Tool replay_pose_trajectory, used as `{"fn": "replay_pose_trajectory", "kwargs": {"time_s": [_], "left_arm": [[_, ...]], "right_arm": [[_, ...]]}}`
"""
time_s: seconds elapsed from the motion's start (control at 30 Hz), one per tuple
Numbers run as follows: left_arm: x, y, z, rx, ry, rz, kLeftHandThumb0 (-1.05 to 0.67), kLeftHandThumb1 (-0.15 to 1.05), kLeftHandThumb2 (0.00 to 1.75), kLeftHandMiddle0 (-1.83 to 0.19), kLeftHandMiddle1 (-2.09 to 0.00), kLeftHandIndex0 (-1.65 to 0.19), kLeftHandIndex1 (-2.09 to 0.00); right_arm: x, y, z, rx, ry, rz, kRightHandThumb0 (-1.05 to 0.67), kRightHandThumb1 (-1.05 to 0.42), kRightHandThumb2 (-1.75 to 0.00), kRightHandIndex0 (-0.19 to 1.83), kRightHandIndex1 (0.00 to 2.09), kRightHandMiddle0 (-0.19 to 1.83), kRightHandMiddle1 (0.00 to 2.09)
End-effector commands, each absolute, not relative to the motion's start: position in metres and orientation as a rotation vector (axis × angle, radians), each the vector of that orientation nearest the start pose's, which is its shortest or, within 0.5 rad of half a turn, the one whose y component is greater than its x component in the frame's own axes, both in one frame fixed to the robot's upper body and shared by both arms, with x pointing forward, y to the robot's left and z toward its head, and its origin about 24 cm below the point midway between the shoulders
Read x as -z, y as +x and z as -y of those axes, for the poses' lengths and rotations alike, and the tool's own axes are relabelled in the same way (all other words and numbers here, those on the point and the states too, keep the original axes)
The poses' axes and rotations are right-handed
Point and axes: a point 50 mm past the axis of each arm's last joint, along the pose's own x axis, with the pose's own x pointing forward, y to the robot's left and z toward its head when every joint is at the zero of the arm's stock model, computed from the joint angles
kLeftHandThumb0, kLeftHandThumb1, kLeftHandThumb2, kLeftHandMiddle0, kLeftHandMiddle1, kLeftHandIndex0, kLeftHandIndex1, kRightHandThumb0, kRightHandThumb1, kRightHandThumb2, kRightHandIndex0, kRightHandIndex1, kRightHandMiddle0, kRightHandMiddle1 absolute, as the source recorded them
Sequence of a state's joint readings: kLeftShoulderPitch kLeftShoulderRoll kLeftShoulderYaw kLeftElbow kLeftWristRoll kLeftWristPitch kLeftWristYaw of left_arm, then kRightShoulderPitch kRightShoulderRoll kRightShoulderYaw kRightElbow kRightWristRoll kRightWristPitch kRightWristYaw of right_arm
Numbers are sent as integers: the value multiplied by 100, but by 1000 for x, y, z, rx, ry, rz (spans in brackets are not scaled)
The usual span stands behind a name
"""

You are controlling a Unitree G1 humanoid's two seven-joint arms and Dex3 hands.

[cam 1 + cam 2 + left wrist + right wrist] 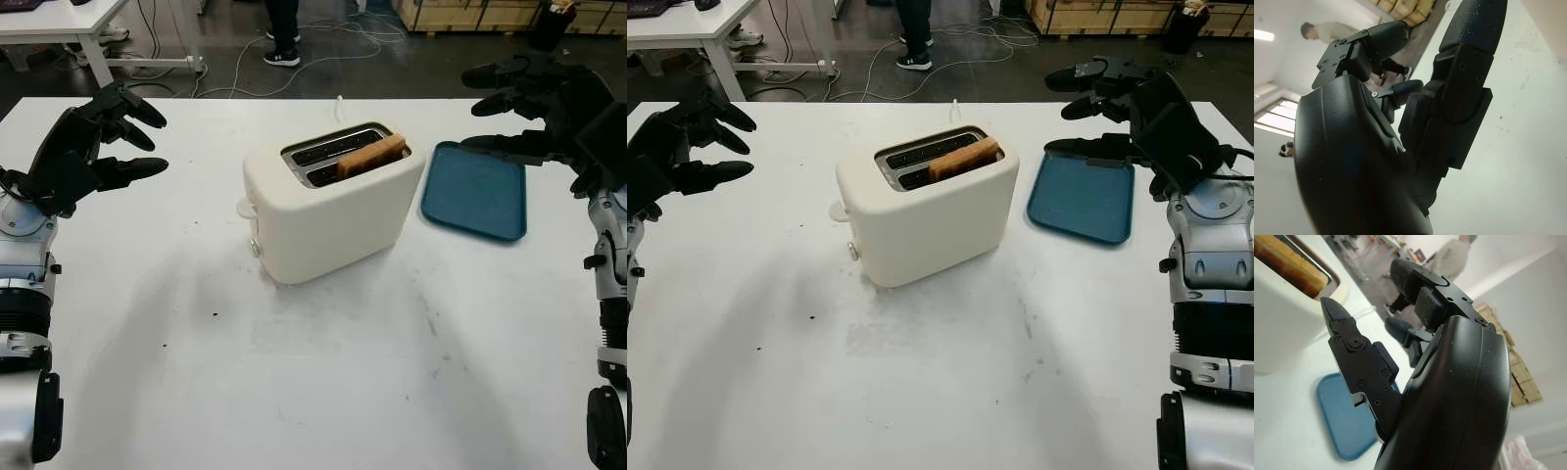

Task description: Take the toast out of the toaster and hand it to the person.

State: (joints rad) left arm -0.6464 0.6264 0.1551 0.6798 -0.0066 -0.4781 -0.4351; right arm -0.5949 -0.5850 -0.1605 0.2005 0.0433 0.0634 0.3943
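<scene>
White matte table (323,392), rounded cream toaster (333,211) holding browned toast (372,155), both hands' fingers apart

the toaster (333,211) is cream, the toast (370,157) in it golden brown. the tray (475,189) is plain teal blue. the table (323,392) is white with small dark specks. both hands are black.

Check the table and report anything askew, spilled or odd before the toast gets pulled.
The brown slice of toast sits slanted in the cream plastic toaster, one end raised above the slot. Dark crumbs and grey smudges mark the white table in front of it. The blue tray lies flat and bare. Both hands are open.
</scene>
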Motion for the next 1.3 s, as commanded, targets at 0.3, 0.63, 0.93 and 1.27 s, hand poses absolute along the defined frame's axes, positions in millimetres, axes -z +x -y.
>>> {"fn": "replay_pose_trajectory", "kwargs": {"time_s": [0.3,0.63,0.93,1.27], "left_arm": [[-185,342,-280,186,613,405,-105,92,3,-24,-148,-20,-140],[-185,342,-279,189,613,397,-105,92,1,-24,-150,-19,-141],[-185,342,-279,185,616,399,-105,92,1,-24,-150,-19,-142],[-184,342,-279,181,609,396,-105,91,1,-24,-151,-18,-143]], "right_arm": [[-273,341,208,-243,-791,489,-10,-57,0,43,98,68,41],[-292,363,166,-383,-1044,620,-18,-47,0,73,69,84,32],[-289,376,148,-459,-1330,562,-34,-59,-1,79,47,86,12],[-277,384,131,-532,-1448,559,-38,-62,0,67,112,95,4]]}}
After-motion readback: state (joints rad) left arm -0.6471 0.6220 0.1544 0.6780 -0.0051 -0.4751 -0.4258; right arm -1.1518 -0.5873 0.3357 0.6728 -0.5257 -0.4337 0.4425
